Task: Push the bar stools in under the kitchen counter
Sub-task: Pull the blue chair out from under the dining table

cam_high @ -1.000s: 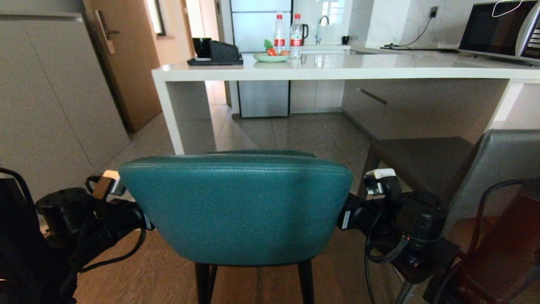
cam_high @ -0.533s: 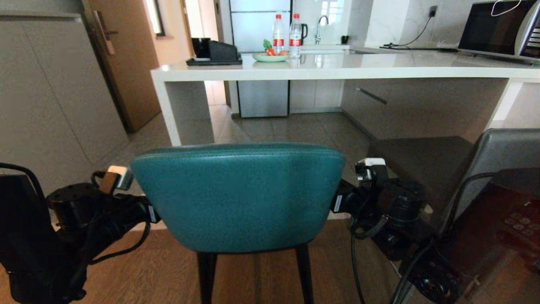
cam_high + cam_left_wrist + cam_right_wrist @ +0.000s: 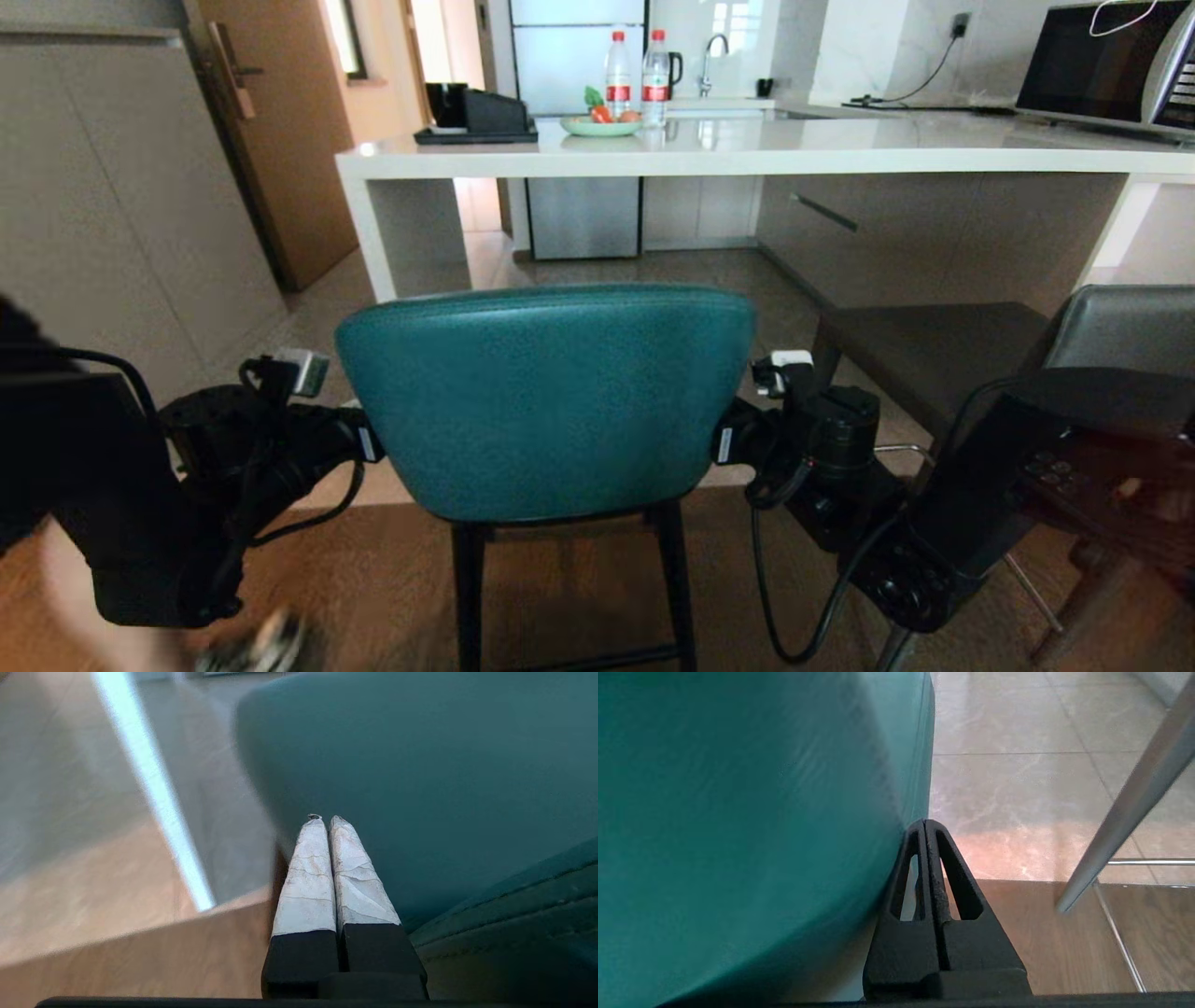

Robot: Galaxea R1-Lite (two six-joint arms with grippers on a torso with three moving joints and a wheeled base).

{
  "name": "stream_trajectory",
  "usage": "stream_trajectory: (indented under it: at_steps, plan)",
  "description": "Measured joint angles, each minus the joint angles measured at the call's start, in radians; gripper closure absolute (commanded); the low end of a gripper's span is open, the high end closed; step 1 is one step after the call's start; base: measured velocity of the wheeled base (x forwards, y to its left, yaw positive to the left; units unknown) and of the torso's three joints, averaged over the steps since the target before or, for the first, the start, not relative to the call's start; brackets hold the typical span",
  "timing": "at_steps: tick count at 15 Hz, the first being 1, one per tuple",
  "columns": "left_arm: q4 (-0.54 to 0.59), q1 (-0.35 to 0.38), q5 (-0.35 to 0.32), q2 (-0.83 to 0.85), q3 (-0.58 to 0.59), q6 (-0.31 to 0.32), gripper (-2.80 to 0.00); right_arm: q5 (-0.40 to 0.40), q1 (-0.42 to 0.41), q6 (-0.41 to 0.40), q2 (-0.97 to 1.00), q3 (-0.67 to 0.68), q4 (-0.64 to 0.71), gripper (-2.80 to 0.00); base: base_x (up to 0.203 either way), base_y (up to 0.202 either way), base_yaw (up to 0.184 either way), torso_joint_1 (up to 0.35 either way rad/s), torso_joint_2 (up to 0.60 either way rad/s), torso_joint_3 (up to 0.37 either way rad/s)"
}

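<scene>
Both grippers press the curved teal leather stool back (image 3: 551, 397) from either side, at centre frame in my head view. My left gripper (image 3: 326, 820) has its taped fingers pinched together against the teal edge; my right gripper (image 3: 924, 823) is likewise closed, its tips touching the backrest. Across the top of the frame runs the glossy white stone counter (image 3: 747, 154), with the boxy dark-grey stool (image 3: 943, 350) at right.
</scene>
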Motion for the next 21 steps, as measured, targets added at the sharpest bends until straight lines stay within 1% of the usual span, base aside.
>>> stream_trajectory:
  at_steps: [2,5,9,13,16,18,19,21]
  plan:
    - [0.001,0.000,0.020,0.022,-0.037,0.000,0.00,-0.003,0.000,0.001,0.008,-0.005,-0.004,0.00,0.000,0.000,0.000,0.000,0.00,0.000]
    - [0.002,0.001,0.024,0.032,-0.046,-0.003,0.00,-0.002,0.001,0.004,0.012,-0.006,-0.009,0.00,0.000,0.000,0.000,0.000,0.00,0.000]
    - [0.006,0.040,0.020,0.030,-0.040,0.000,0.00,-0.009,-0.002,0.010,0.003,0.028,-0.020,0.00,0.000,0.000,0.000,0.000,0.00,0.000]
    - [0.009,0.055,0.021,0.043,-0.089,-0.002,0.00,0.000,-0.057,0.025,-0.043,0.113,-0.044,0.00,0.000,0.000,0.000,0.000,0.00,0.000]
    - [0.007,0.055,0.024,0.066,-0.137,-0.003,0.00,-0.007,-0.081,0.027,-0.092,0.195,-0.085,0.00,0.000,0.000,0.000,0.000,0.00,0.000]
    - [0.006,0.057,0.025,0.081,-0.155,-0.003,0.00,-0.008,-0.110,0.027,-0.109,0.235,-0.118,0.00,0.000,0.000,0.000,0.000,0.00,0.000]
    - [0.005,0.059,0.024,0.086,-0.153,-0.003,0.00,-0.009,-0.127,0.027,-0.114,0.250,-0.126,0.00,0.000,0.000,0.000,0.000,0.00,0.000]
    - [0.008,0.077,0.018,0.084,-0.113,-0.003,0.00,-0.008,-0.162,0.027,-0.128,0.264,-0.129,0.00,0.000,0.000,0.000,0.000,0.00,0.000]
